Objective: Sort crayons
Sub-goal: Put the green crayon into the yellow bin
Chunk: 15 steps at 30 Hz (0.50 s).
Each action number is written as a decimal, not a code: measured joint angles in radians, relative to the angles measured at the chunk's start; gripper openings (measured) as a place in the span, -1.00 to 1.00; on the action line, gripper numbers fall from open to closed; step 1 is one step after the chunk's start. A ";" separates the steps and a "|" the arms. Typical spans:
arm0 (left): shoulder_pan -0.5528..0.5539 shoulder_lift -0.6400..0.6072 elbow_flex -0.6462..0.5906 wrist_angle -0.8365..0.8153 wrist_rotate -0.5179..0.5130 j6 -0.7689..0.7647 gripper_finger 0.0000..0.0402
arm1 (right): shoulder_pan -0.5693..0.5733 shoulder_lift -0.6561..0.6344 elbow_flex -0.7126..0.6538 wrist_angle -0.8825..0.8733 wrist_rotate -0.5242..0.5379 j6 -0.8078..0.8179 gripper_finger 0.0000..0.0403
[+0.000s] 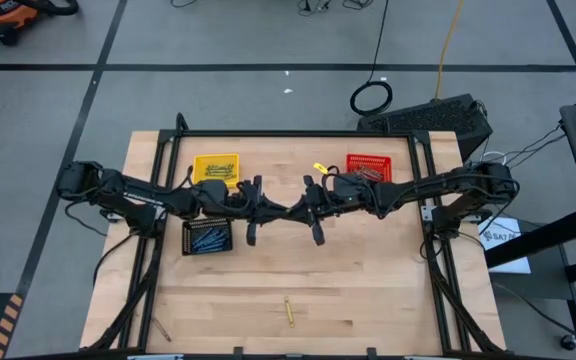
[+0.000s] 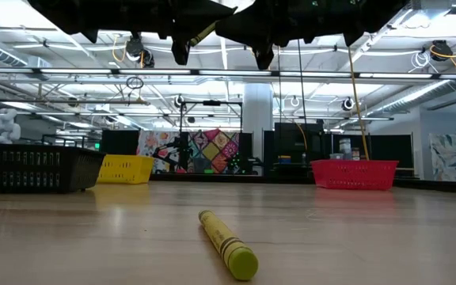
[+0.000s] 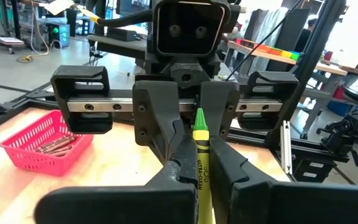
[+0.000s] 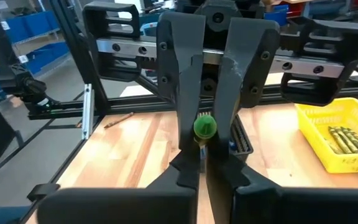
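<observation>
Mid-air handover above worktop centre: my left gripper [image 3: 199, 177] and right gripper [image 4: 202, 155] both clenched on one yellow-green wax crayon [image 3: 200, 146]. Yellow [image 1: 216, 170], red [image 1: 369, 166], black mesh baskets [image 1: 207, 238] already hold crayons. Yellow crayon [image 1: 289, 311] at 6 o'clock, brownish stick [image 1: 162, 330] at 7 o'clock unsorted.

Yellow-green crayon [image 3: 201, 155] pinched mid-air between both grippers; another yellow crayon [image 1: 289, 311] lies loose near table's front edge; others sorted in baskets.

Bright overhead lighting, soft shadows
</observation>
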 joint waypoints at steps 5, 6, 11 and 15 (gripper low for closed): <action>0.000 0.000 0.001 0.000 -0.001 0.005 -0.98 | 0.000 0.000 0.000 -0.004 0.000 0.001 -0.80; 0.000 0.000 0.001 -0.001 -0.001 0.005 -0.98 | 0.000 0.000 0.000 -0.004 0.000 0.001 -0.76; 0.000 -0.008 0.001 -0.020 -0.001 0.008 -0.98 | 0.000 0.000 0.000 -0.006 0.000 0.001 -0.62; 0.000 -0.020 0.001 -0.058 -0.028 0.032 -0.98 | 0.000 0.000 0.000 -0.023 0.000 0.001 -0.57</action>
